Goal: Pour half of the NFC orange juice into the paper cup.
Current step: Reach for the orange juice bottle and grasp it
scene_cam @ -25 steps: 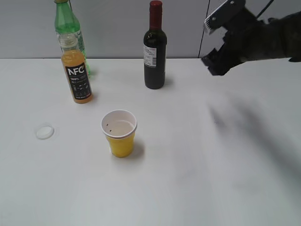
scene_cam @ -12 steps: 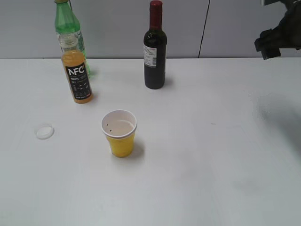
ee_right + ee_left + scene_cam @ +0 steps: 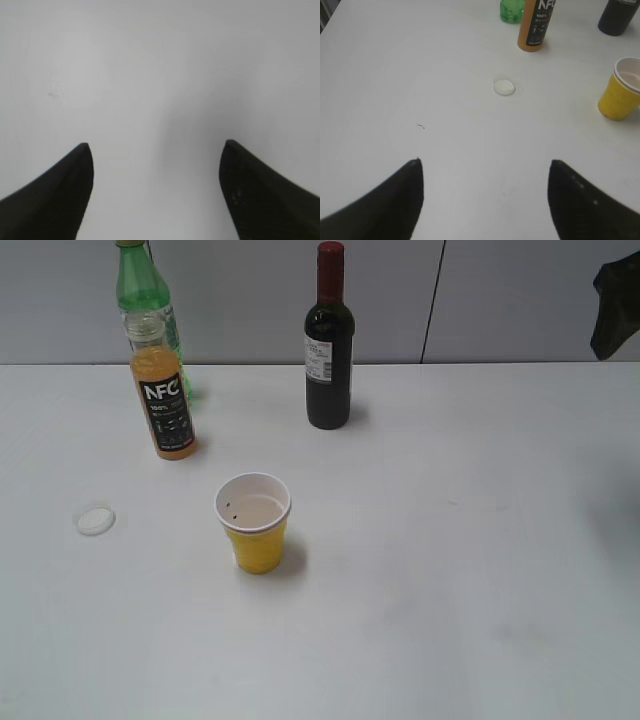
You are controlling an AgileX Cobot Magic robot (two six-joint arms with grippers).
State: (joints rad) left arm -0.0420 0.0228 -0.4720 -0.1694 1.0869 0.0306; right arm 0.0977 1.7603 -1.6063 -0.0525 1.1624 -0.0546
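The NFC orange juice bottle (image 3: 162,390) stands uncapped at the back left of the white table, also in the left wrist view (image 3: 536,25). The yellow paper cup (image 3: 254,523) stands in front of it, empty; it also shows in the left wrist view (image 3: 621,89). My left gripper (image 3: 485,165) is open and empty over bare table, well short of the bottle. My right gripper (image 3: 156,147) is open and empty over bare table; only a dark bit of the right arm (image 3: 615,315) shows at the exterior view's right edge.
A green plastic bottle (image 3: 143,300) stands right behind the juice bottle. A dark wine bottle (image 3: 329,345) with a red capsule stands at back centre. A white bottle cap (image 3: 96,520) lies left of the cup, also in the left wrist view (image 3: 504,87).
The right arm has drawn back to the right, from above the table near the wine bottle almost out of the exterior view. Bottles, cup and cap have not moved.
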